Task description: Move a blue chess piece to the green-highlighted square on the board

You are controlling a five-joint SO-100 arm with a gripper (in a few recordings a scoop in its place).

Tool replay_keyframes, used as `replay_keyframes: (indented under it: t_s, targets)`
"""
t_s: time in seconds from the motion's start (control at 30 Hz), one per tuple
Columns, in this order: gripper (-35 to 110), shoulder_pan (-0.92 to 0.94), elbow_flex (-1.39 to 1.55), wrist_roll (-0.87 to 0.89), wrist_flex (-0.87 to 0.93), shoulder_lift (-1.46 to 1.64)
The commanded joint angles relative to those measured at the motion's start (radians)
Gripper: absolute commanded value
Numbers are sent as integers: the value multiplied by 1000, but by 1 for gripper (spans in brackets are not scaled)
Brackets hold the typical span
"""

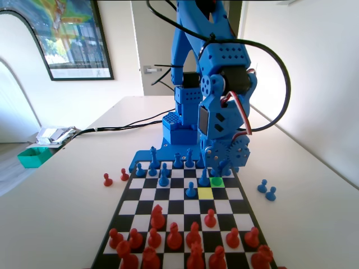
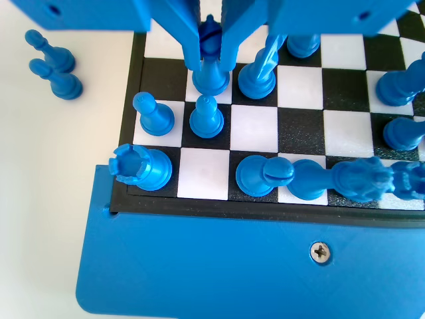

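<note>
Fixed view: board [image 1: 185, 208] on the table, green-highlighted square [image 1: 217, 181] under the low tool [image 1: 220, 168]. Wrist view: tool [image 2: 210, 46] pinching the blue chess piece [image 2: 211, 63] by its head, upright, long axis vertical, base seemingly on a square. Likely near done; release left.

In the wrist view, the blue two-finger gripper [image 2: 211, 50] covered the round head of a small blue plastic chess piece. In the fixed view, the bottom edge cut off the flat checkered chessboard [image 1: 140, 193] and the nearest red pieces [image 1: 196, 259].
</note>
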Motion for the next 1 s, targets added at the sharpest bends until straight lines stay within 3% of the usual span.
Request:
replay_keyframes:
  t_s: [0.0,0.27,0.97]
  targets:
    - [5,-8,-8,-3,6,86]
    - [11,-6,-34,8,9,89]
    - [6,40,-204,8,202,224]
